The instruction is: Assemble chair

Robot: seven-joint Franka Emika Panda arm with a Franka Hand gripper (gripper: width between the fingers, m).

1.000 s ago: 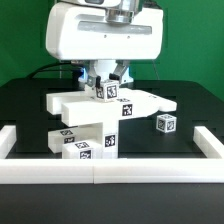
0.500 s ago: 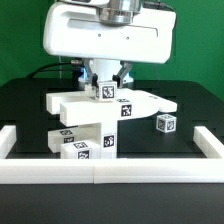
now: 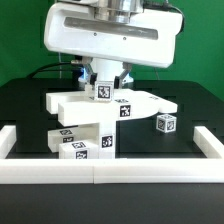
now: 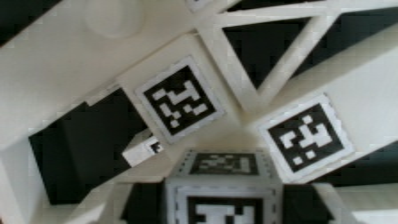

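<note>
The chair (image 3: 100, 125) is a stack of matte white tagged parts at the table's middle, with a flat slab (image 3: 140, 102) on top and chunky bars below. My gripper (image 3: 105, 80) is shut on a small tagged white cube (image 3: 104, 92) and holds it just over the slab's front part. In the wrist view the cube (image 4: 222, 195) sits between the jaws, with two tagged chair parts (image 4: 178, 98) below it. A second loose tagged cube (image 3: 165, 123) lies on the table to the exterior view's right of the chair.
A plain white border rail (image 3: 110, 172) runs along the front, with side rails at the left (image 3: 8, 140) and right (image 3: 205, 140). The black table (image 3: 40, 115) lies around the chair. The big white robot body (image 3: 110, 35) hangs above.
My gripper with the cube has turned in place over the slab. The robot body looms larger. The chair parts have shifted slightly to the exterior view's left.
</note>
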